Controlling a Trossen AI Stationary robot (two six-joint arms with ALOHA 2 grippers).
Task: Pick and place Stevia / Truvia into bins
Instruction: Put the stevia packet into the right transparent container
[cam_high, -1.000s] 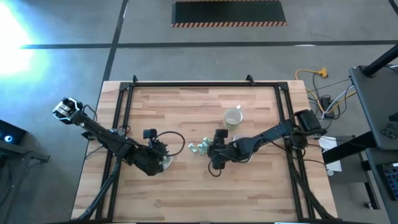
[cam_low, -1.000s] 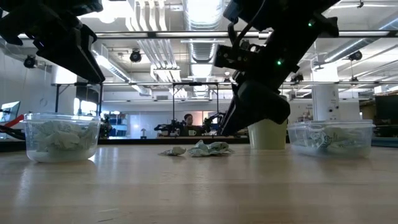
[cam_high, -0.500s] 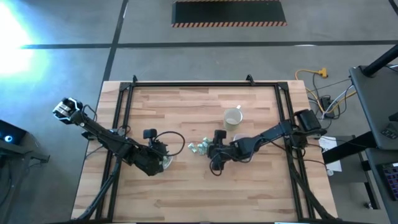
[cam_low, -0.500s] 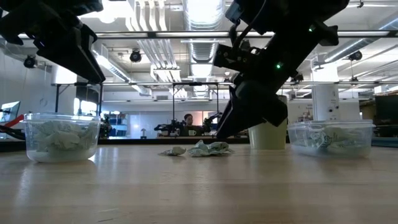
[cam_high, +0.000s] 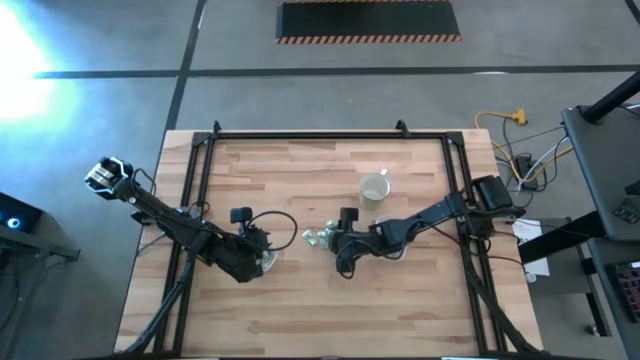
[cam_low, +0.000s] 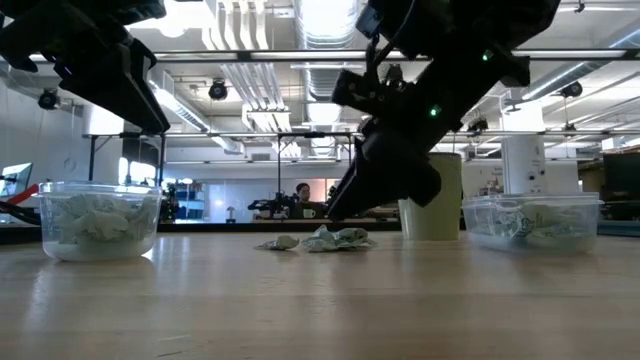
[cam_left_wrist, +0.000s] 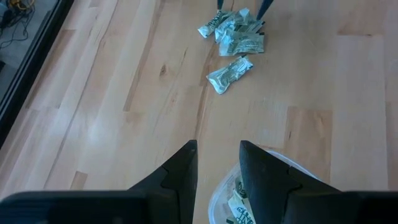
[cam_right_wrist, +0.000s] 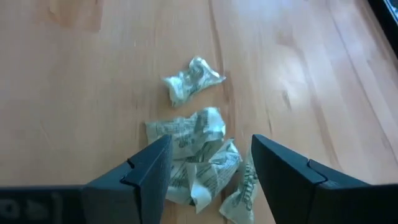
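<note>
High view: on the wooden table (cam_high: 300, 180), the right hand (cam_high: 335, 240) sits just beside a small heap of packets (cam_high: 318, 237), with a cream mug (cam_high: 374, 188) behind its arm; the left hand (cam_high: 262, 258) waits over a round clear tub (cam_high: 268, 262), well short of the heap. Low view: the right hand (cam_low: 345, 205) hangs low, its tips close above the packets (cam_low: 325, 239) at mid-table; the round tub (cam_low: 98, 218) stands to one side and a rounded-rectangular tub (cam_low: 530, 220) to the other, both already holding packets, and a person (cam_low: 302, 196) sits far off in the room. Left wrist view: the left hand (cam_left_wrist: 217, 163) shows its two fingers apart with nothing between them, the tub (cam_left_wrist: 273, 186) just below and the packets (cam_left_wrist: 233, 43) well ahead on bare wood. Right wrist view: the right hand (cam_right_wrist: 211, 163) is about half open and empty, its fingers (cam_right_wrist: 152, 171) straddling the nearest crumpled packets (cam_right_wrist: 193, 152), with one packet (cam_right_wrist: 191, 78) lying a little farther ahead. The step in hand appears to be the approach for a pick. The next move likely calls for lowering to the wood, pinching a single packet without dragging its neighbours, then carrying it to a tub.
</note>
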